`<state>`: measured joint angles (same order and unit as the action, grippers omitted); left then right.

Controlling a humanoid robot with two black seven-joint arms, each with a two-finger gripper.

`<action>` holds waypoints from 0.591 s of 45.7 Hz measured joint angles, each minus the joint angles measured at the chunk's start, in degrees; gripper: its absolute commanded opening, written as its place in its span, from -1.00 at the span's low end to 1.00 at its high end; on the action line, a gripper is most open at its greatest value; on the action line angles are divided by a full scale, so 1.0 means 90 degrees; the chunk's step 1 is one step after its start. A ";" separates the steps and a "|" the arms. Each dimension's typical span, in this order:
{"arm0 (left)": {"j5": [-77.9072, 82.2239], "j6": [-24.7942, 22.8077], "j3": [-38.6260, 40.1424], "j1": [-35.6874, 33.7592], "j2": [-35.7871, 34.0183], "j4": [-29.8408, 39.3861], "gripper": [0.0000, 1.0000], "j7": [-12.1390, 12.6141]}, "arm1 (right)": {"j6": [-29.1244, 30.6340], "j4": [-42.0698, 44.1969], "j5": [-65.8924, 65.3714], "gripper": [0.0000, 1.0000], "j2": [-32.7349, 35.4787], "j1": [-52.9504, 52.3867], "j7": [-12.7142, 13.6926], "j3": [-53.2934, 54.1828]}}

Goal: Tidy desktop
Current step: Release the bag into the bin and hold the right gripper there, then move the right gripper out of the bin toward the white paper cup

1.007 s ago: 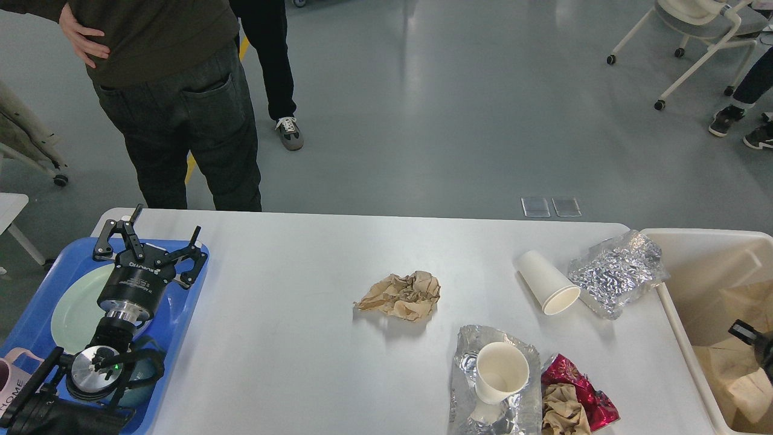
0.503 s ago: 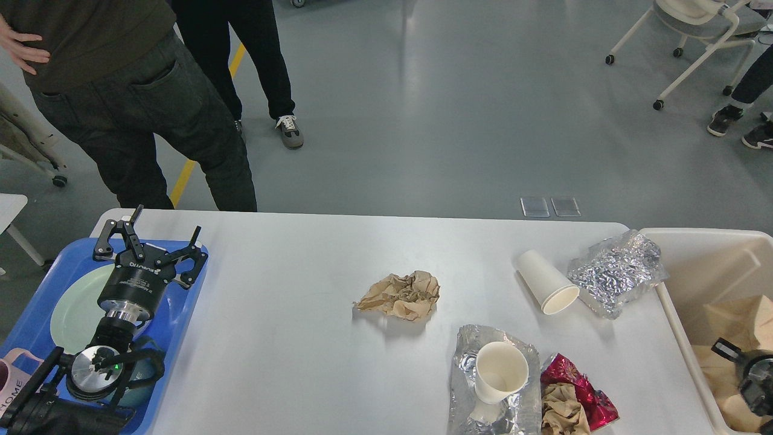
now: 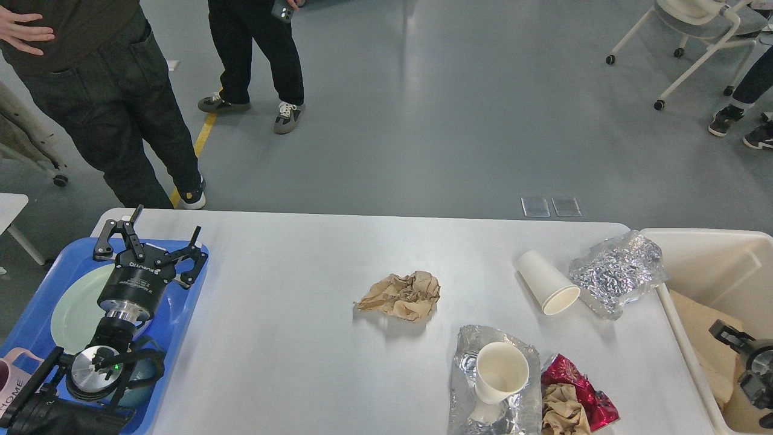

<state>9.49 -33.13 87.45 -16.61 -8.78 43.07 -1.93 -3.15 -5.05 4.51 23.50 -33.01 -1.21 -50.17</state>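
Several light scraps litter the large white matte desktop (image 3: 290, 338), all well to the right of the black left gripper (image 3: 148, 241), which hovers over the blue plastic tray (image 3: 181, 314) with fingers spread wide, holding nothing. I judge the crumpled brown paper wad (image 3: 400, 295) soft and compressible, best pinched across its middle; the tipped white paper cup (image 3: 547, 281) is thin-walled and easily crushed, so grip near the rim. At the frame's right edge the right gripper (image 3: 734, 335) hangs over the beige bin (image 3: 700, 241); how far its fingers are parted I cannot tell
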 measured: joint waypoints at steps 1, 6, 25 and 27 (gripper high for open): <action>0.0000 0.0000 0.0000 0.0000 0.0000 0.0000 0.93 0.0000 | 0.0064 -0.0075 -0.0024 1.00 0.0042 -0.0106 0.0024 -0.0026; 0.0004 0.0000 0.0000 0.0000 0.0000 0.0000 0.93 0.0000 | 0.0610 -0.0746 -0.0132 1.00 0.0373 -0.0888 0.0275 -0.0163; 0.0001 0.0000 0.0000 0.0000 -0.0001 0.0000 0.93 0.0000 | 0.2861 -0.5082 -0.0855 1.00 0.0332 -0.6494 0.1279 -0.2421; 0.0001 0.0000 0.0000 0.0000 -0.0001 0.0000 0.93 0.0000 | 0.3281 -0.5281 -0.0855 1.00 0.0049 -0.6966 0.1285 -0.2631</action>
<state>9.49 -33.13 87.45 -16.61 -8.79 43.07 -1.93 26.39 -52.57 -3.19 23.94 -95.70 10.36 -73.85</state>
